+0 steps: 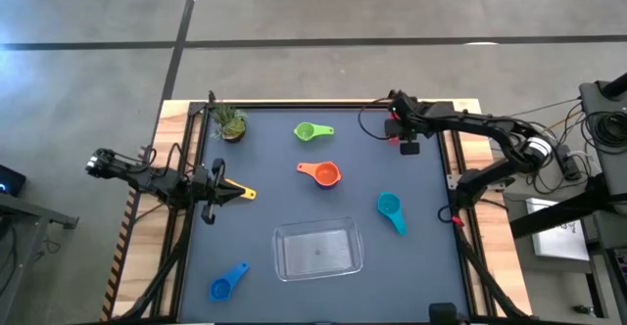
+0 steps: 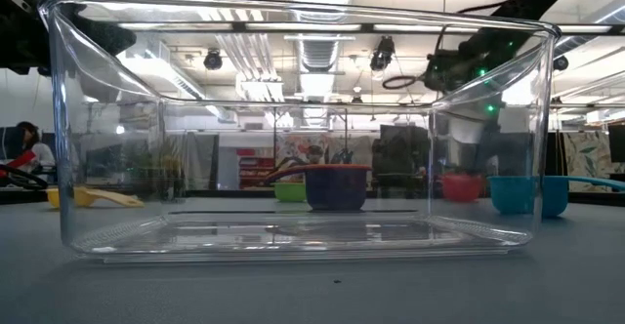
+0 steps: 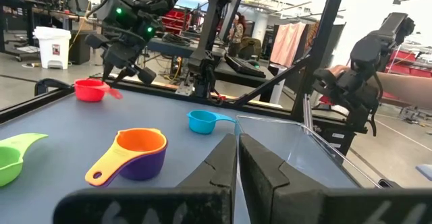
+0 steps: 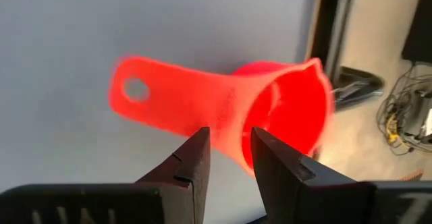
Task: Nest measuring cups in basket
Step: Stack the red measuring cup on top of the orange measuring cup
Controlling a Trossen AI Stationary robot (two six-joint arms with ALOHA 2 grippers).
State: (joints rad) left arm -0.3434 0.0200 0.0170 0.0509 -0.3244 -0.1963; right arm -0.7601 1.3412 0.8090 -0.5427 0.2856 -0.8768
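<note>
The clear basket (image 1: 316, 249) sits near the table's near edge. A red cup (image 4: 270, 116) lies on the mat at the far right. My right gripper (image 4: 229, 153) hovers just above it, open, with its fingers astride the spot where handle meets bowl. My left gripper (image 3: 237, 166) is shut at the left edge, above the yellow cup (image 1: 243, 194), which rests on the table. An orange cup nested in a purple one (image 1: 321, 173), a green cup (image 1: 312, 130), a teal cup (image 1: 390, 209) and a blue cup (image 1: 227, 284) lie loose.
A small potted plant (image 1: 228, 121) stands at the far left corner. The table's frame rails run along the left and right edges. Bare mat lies between the basket and the loose cups. Beyond the table, a person (image 2: 29, 153) sits in the room.
</note>
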